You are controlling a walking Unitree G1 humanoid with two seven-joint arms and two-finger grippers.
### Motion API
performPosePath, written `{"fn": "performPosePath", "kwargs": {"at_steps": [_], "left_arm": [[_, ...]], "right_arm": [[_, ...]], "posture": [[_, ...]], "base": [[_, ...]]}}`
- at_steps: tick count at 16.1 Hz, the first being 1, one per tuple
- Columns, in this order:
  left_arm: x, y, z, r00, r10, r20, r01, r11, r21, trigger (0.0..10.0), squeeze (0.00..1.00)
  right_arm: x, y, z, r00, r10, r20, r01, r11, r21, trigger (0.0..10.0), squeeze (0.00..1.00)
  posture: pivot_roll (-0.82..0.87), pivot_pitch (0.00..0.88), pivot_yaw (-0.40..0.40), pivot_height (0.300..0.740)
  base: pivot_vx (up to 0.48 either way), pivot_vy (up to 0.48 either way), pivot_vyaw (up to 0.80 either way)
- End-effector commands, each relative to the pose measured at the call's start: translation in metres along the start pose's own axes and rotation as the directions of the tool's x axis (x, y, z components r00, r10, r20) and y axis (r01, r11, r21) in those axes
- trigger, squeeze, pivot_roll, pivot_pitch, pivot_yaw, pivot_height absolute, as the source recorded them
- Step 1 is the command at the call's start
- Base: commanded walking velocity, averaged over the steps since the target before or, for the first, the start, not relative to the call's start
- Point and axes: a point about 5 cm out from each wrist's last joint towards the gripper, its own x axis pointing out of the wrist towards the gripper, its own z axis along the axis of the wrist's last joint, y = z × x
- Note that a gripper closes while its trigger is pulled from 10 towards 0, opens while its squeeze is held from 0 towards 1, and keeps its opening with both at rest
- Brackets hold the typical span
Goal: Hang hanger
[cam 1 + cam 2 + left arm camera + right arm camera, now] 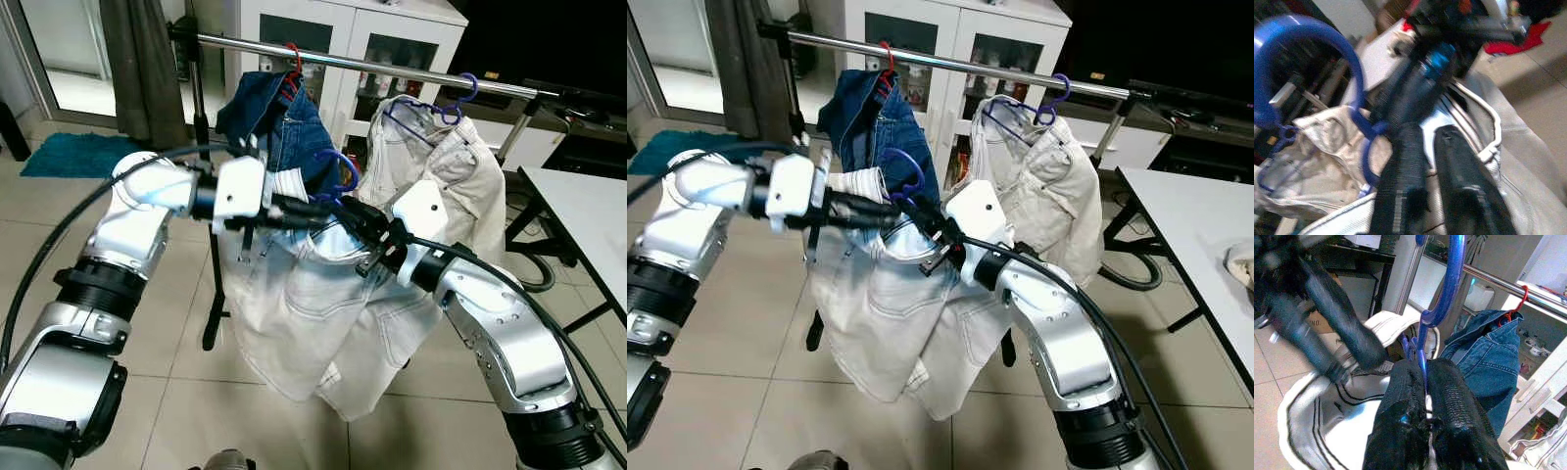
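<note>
A blue plastic hanger (339,169) carries a pale white garment (313,313) that hangs in front of me, below the metal rail (392,69). My right gripper (1422,377) is shut on the hanger's neck (1422,342), just under its hook (1449,279). My left gripper (328,211) reaches in from the left. Its fingers (1405,166) lie close together over the garment's waistband (1484,152), right beside the right gripper. The hook is off the rail, between the blue jeans (284,117) and the beige trousers (441,166).
On the rail, the blue jeans hang from a red hanger (292,61) and the beige trousers from another blue hanger (453,108). A white cabinet (333,39) stands behind, a white table (588,215) at right, and a teal mat (73,152) at far left.
</note>
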Motion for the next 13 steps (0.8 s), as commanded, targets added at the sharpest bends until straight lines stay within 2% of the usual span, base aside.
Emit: {"fn": "performPosePath", "kwargs": {"at_steps": [1, 5, 6, 9, 11, 12, 13], "left_arm": [[0.006, -0.003, -0.003, 0.998, -0.053, -0.028, 0.053, 0.999, 0.010, 10.0, 1.00], [0.009, 0.000, -0.002, 0.996, -0.083, -0.043, 0.084, 0.996, 0.023, 10.0, 1.00], [0.013, 0.005, 0.008, 0.996, -0.081, 0.041, 0.082, 0.997, -0.008, 10.0, 1.00], [0.020, 0.004, 0.013, 0.990, -0.099, 0.105, 0.106, 0.993, -0.060, 10.0, 1.00], [0.022, 0.000, 0.008, 0.990, -0.116, 0.082, 0.123, 0.989, -0.085, 10.0, 1.00], [0.020, -0.004, 0.002, 0.989, -0.146, 0.030, 0.148, 0.984, -0.095, 10.0, 0.99], [0.017, -0.010, -0.007, 0.982, -0.180, -0.056, 0.173, 0.980, -0.101, 10.0, 0.14]], "right_arm": [[-0.001, -0.006, 0.019, 0.997, -0.013, 0.082, 0.016, 0.999, -0.047, 0.0, 0.00], [-0.001, -0.006, 0.019, 0.997, -0.009, 0.081, 0.014, 0.999, -0.053, 0.0, 0.00], [-0.001, -0.006, 0.019, 0.997, -0.009, 0.078, 0.013, 0.998, -0.054, 0.0, 0.00], [-0.001, -0.005, 0.019, 0.997, -0.005, 0.078, 0.010, 0.998, -0.054, 0.0, 0.00], [-0.001, -0.005, 0.019, 0.997, -0.002, 0.078, 0.007, 0.999, -0.054, 0.0, 0.00], [-0.001, -0.005, 0.019, 0.997, -0.001, 0.078, 0.006, 0.998, -0.055, 0.0, 0.00], [-0.001, -0.005, 0.019, 0.997, 0.000, 0.078, 0.004, 0.998, -0.058, 0.0, 0.00]], "posture": [[0.08, 0.000, -0.129, 0.740], [0.08, 0.000, -0.120, 0.740], [0.08, 0.000, -0.120, 0.740], [0.08, 0.000, -0.118, 0.740], [0.08, 0.000, -0.118, 0.740], [0.08, 0.000, -0.118, 0.740], [0.08, 0.000, -0.121, 0.740]], "base": [[0.000, 0.000, 0.00], [0.000, 0.000, 0.00], [0.000, 0.000, 0.00], [0.000, 0.000, 0.00], [0.000, 0.000, 0.00], [0.000, 0.000, 0.00], [0.000, 0.000, 0.00]]}}
